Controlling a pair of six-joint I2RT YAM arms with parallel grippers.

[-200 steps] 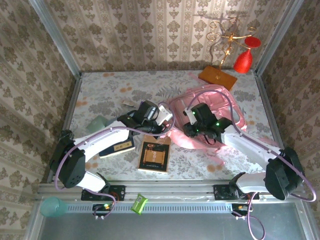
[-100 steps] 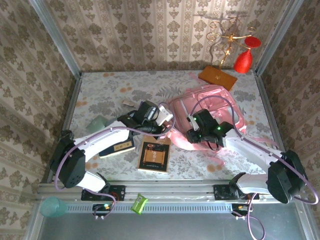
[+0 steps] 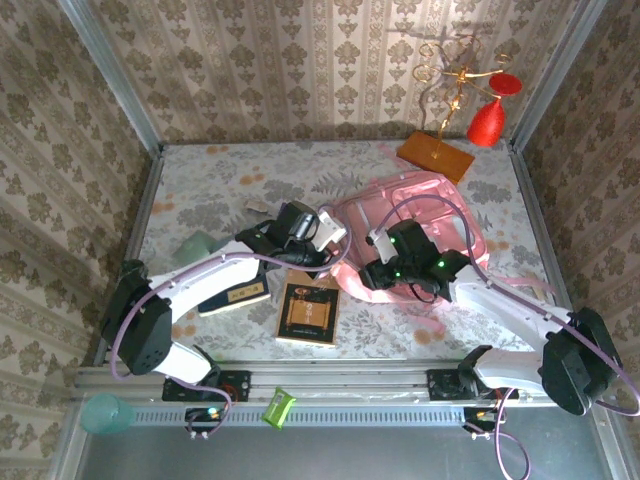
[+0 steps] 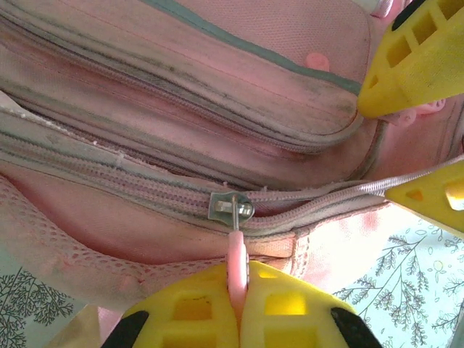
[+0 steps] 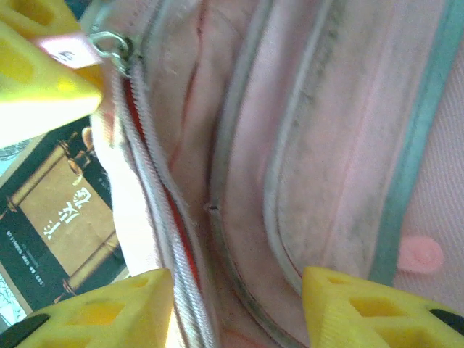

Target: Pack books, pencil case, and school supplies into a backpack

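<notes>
The pink backpack (image 3: 430,215) lies right of centre. My left gripper (image 3: 329,244) (image 4: 239,274) is shut on the pink zip pull (image 4: 237,254) at the bag's left edge, just below the metal slider (image 4: 230,206). My right gripper (image 3: 372,272) (image 5: 235,312) hangs open over the partly opened zip, its fingers (image 4: 413,61) apart on either side of the seam. A brown book (image 3: 308,312) (image 5: 58,225) and a navy book (image 3: 235,297) lie flat near the front, left of the bag. I cannot pick out the pencil case or school supplies for certain.
A pale green soft thing (image 3: 195,247) lies at the left. An orange stand base (image 3: 435,155) with a red ornament (image 3: 487,120) is at the back right. A green cup (image 3: 105,413) and green packet (image 3: 278,407) sit off the table's near edge.
My right gripper's jaws have opened wider, and it has shifted slightly left and nearer along the bag's edge. The bag's top has settled. The left arm has stayed still, holding the zip pull.
</notes>
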